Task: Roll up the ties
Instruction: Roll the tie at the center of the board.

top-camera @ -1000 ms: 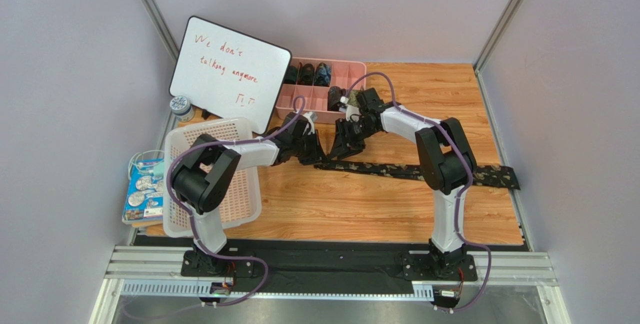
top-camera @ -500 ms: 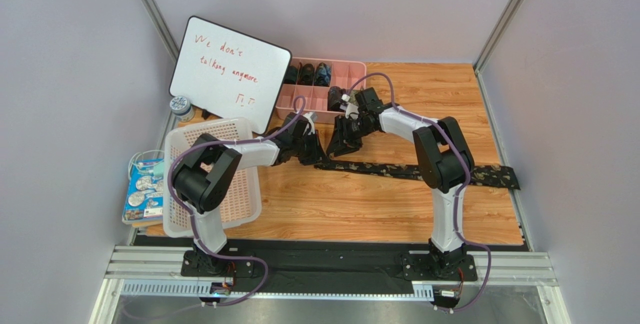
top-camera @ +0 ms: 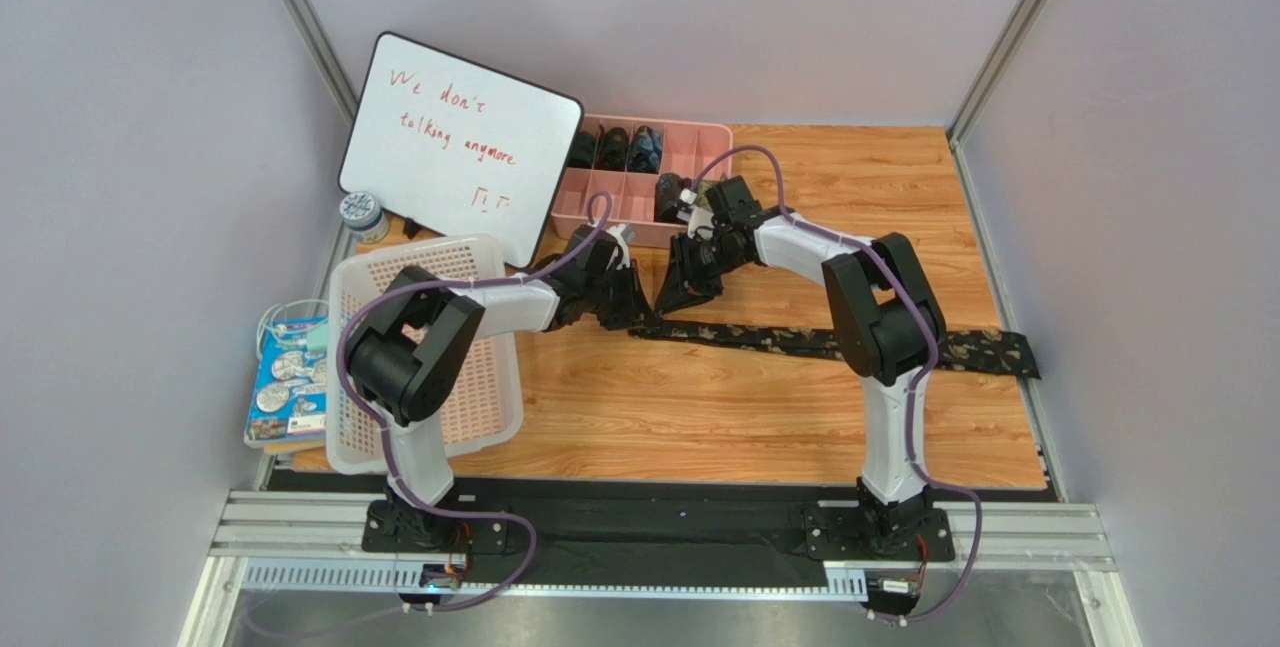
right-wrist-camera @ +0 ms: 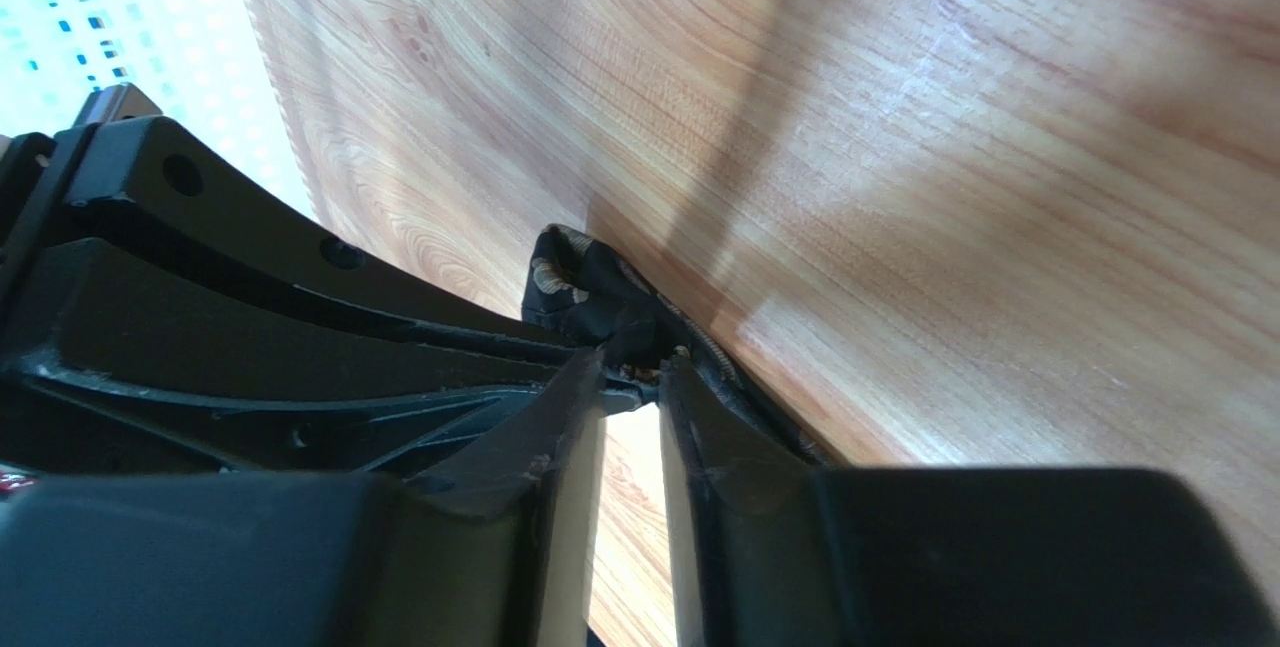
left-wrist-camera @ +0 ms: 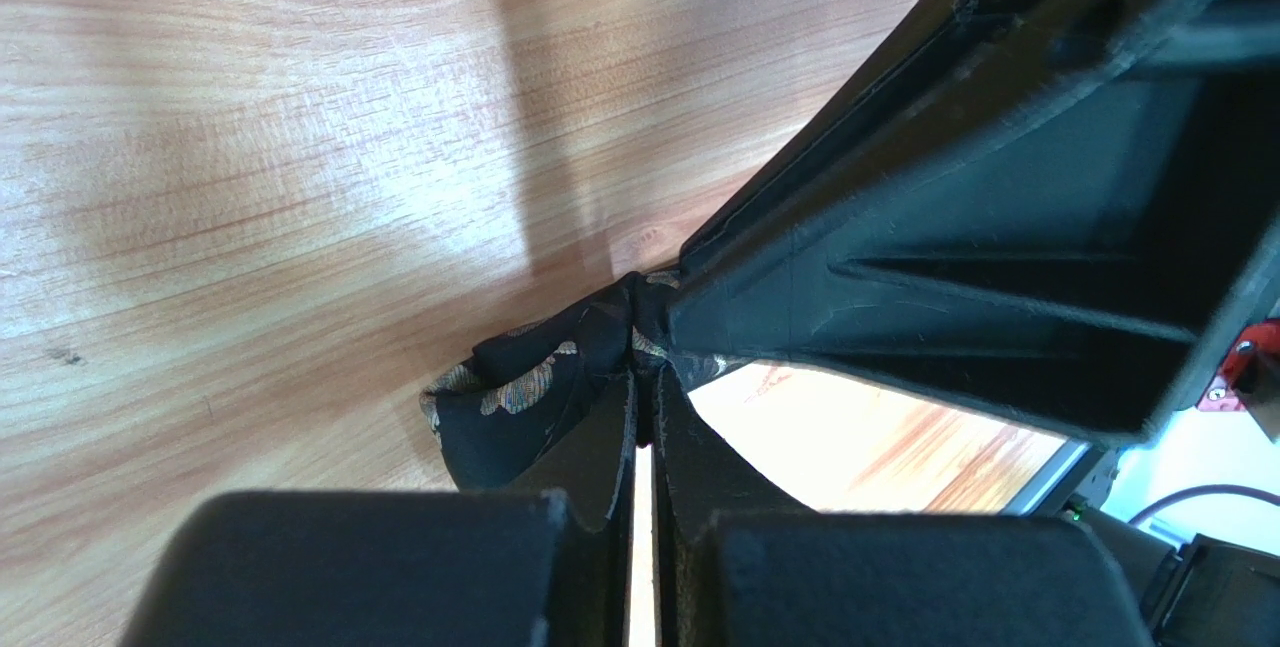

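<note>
pinching the left end of the tie (top-camera: 992,352) on the table (top-camera: 676,422) with the left gripper (left-wrist-camera: 643,377) pressed tight; nosing it with the right gripper (right-wrist-camera: 639,377), narrowly parted, hold unclear. looks soft, light, slippery; best taken at that folded tip.

One tie (top-camera: 842,343) lies unrolled on the surface (top-camera: 721,422). It is a long, narrow black strip with small olive-gold marks, running flat from the middle out to the right edge. Its left end is bunched into a small crumpled fold. Several rolled ties (top-camera: 613,148), small dark cylinders, sit in compartments of the pink tray (top-camera: 706,130) by the far edge.
</note>
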